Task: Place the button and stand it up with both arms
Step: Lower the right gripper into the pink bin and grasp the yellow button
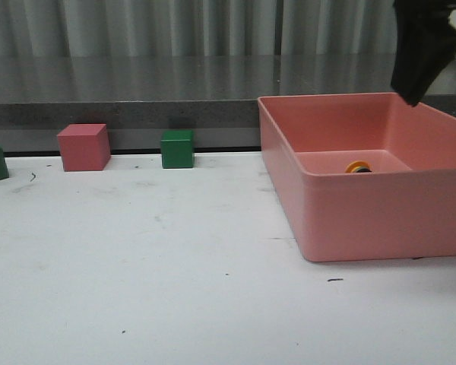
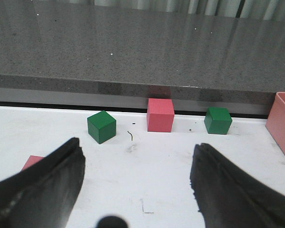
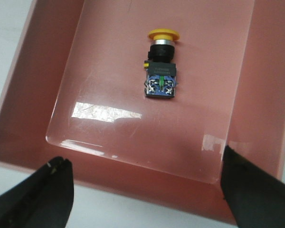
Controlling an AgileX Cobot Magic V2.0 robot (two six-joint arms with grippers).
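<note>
Below my right end effector (image 3: 145,190), inside the pink bin (image 3: 33,80), the button (image 3: 160,64) lies on its side on the bin floor, yellow cap toward the far wall, terminals toward me. Right fingers are spread wide, holding nothing, well above the bin. I see nothing else in the bin. Left end effector (image 2: 137,190) is released too, over the white desk (image 2: 147,161), facing two green cubes (image 2: 101,126) and a pink cube (image 2: 160,115).

bin walls (image 3: 33,90) around button (image 3: 160,66) — open above
</note>
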